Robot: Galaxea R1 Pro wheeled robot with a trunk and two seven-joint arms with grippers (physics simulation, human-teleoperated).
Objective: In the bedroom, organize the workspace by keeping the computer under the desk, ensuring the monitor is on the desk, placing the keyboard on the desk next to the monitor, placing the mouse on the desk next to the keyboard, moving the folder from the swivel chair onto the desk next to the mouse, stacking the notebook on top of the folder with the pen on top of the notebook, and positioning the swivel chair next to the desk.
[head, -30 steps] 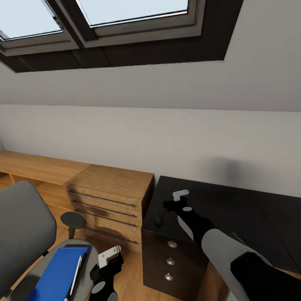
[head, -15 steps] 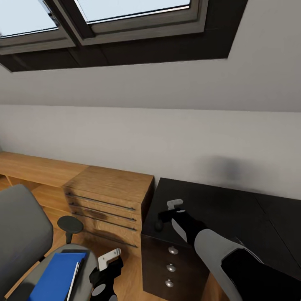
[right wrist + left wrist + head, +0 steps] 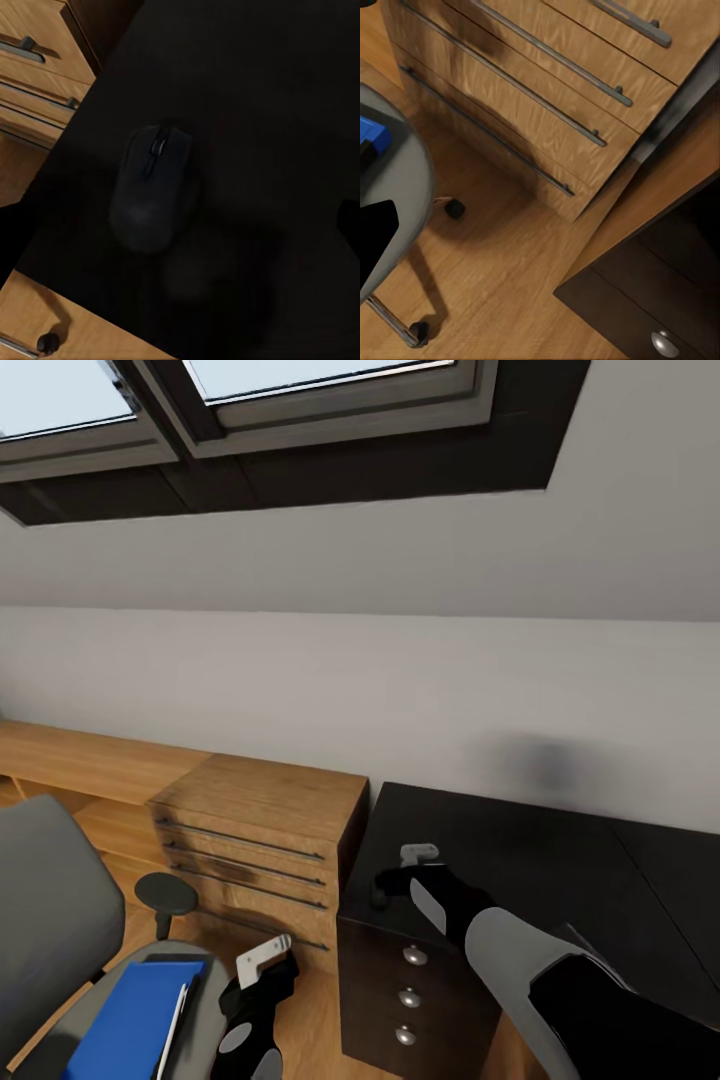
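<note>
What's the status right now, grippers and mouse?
Right gripper over the desk corner, just above the mouse, jaw state unclear. Left gripper beside the swivel chair, holding nothing. Nothing blocking.

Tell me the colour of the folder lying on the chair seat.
Bright blue. The folder shows best in the head view, on the grey chair seat.

arms — glossy black links, grey forearm shell | hands — right hand and left hand black, black fingers

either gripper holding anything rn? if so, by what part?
Nothing held. The right gripper hovers open above the small black rounded mouse on the glossy black desk. The left gripper is empty beside the grey swivel chair.
</note>
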